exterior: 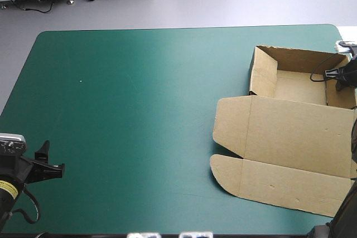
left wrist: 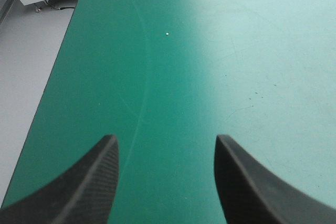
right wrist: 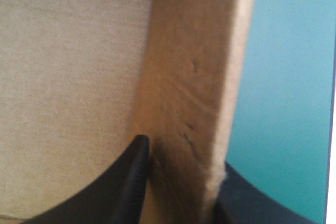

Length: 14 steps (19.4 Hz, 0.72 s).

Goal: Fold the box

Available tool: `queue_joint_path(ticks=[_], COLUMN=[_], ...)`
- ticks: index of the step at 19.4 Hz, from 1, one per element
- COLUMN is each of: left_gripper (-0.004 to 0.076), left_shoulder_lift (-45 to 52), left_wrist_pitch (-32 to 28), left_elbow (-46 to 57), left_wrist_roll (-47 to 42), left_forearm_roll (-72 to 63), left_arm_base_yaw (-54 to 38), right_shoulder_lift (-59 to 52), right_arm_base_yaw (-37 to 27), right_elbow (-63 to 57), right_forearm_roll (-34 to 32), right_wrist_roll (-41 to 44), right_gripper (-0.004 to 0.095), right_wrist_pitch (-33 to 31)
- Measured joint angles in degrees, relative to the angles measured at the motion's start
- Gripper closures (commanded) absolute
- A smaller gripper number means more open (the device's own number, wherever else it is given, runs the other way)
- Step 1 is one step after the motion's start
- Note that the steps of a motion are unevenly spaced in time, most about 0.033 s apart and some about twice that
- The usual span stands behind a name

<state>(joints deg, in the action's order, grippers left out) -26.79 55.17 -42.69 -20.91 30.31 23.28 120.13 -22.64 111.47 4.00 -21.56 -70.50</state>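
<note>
**Open box at right edge**

The teal-green worktop [exterior: 139,110] carries the brown cardboard box [exterior: 301,132], walls raised, lid flat. The right tool [right wrist: 184,153] opens around 1 wall; the left tool [left wrist: 165,139] hangs spread over the near-left corner.

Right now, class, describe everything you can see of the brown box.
The box is a cut sheet of brown board lying on the teal-green cover at the table's right side. Its far part is an open tray with walls raised; the lid lies flat toward the near edge, with rounded flaps on its left. The right gripper is opening around the tray's right-hand wall, one finger inside, one outside.
</note>
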Motion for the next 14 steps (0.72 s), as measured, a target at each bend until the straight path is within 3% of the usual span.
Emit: queue_joint_path(ticks=[2, 8, 14], left_gripper=[0.0335, 0.0335, 0.0335], left_shoulder_lift=[0.0, 0.0, 0.0], left_wrist_pitch=[0.1, 0.4, -1.1], left_elbow=[0.0, 0.0, 0.0], left_wrist_roll=[0.0, 0.0, 0.0], left_forearm_roll=[0.0, 0.0, 0.0], left_arm_base_yaw=[0.0, 0.0, 0.0], right_shoulder_lift=[0.0, -3.3, -20.0], right_arm_base_yaw=[0.0, 0.0, 1.2], right_elbow=[0.0, 1.3, 1.7], right_forearm_roll=[0.0, 4.2, 21.3], right_wrist_roll=[-0.2, 0.8, -4.3], right_gripper=[0.0158, 0.0241, 0.0265], right_wrist_pitch=[0.0, -0.2, -0.6])
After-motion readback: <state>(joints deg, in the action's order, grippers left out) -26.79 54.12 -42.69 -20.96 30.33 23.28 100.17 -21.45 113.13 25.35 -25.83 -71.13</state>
